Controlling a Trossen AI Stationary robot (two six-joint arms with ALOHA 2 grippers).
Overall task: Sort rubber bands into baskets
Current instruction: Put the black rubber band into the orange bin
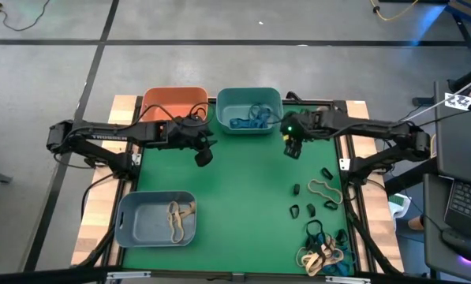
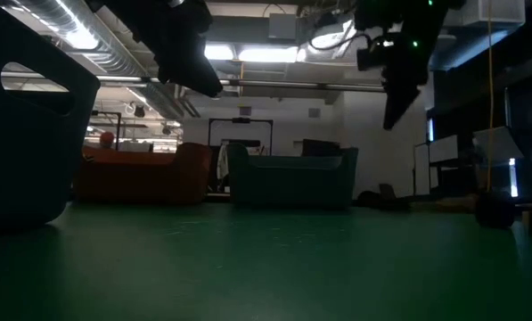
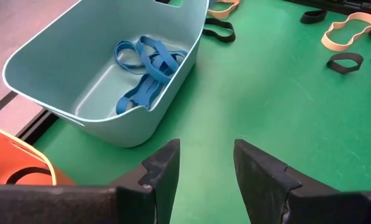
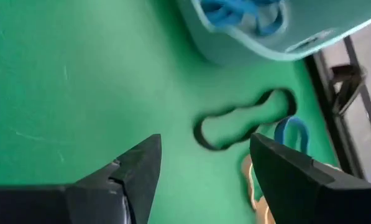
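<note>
Right end effector (image 1: 292, 147) hangs to the lower right of the teal basket (image 1: 249, 99) at upper centre of the overhead frame. Fingers spread wide, nothing between them. My reading: it has let go of a band over the teal basket, since blue bands (image 1: 248, 118) lie inside.

Left end effector (image 1: 203, 155) hovers over bare green surface (image 1: 235, 205), just below the gap between the orange basket (image 1: 174, 99) and the teal one. Fingers parted, gripping nothing. It looks parked, waiting its turn.

Sorting so far goes by colour: tan bands (image 1: 177, 218) in the grey-blue basket (image 1: 156, 218) at lower left; blue in teal; the left wrist view shows a dark loop (image 3: 30, 174) in the orange basket, so probably black belongs there.

Unsorted bands remain on the right side of the surface: scattered black loops (image 1: 312, 208), one tan loop (image 1: 325, 190), and a mixed heap (image 1: 323, 251) at lower right. All lie nearer the right arm, which likely explains why that arm does the fetching.

Writing: pale lettering on the left arm, too small to read. No other legible labels.
</note>
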